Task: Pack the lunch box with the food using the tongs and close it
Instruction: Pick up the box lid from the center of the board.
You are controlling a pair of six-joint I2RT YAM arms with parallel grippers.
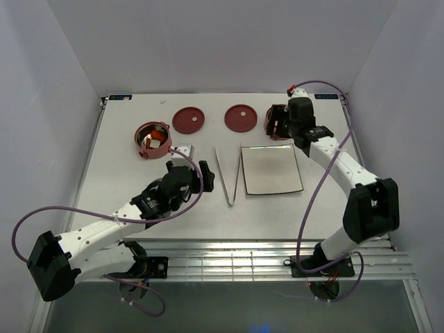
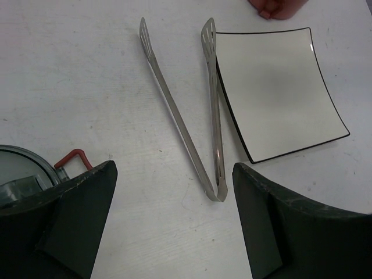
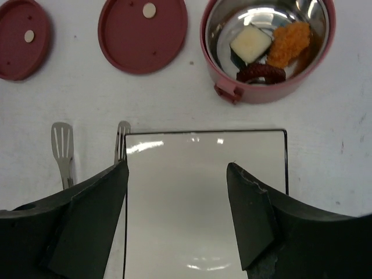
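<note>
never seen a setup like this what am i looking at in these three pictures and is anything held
These are two robot arms bolted at the near edge of a table. One picture looks down from above; the other two come from cameras on each wrist, so the dark shapes at the bottom are that arm's own fingers. On the table lie silver tongs, a white plate, two red lids and two red bowls with toy food inside. The left end effector and the right end effector are both open and hold nothing.
</note>
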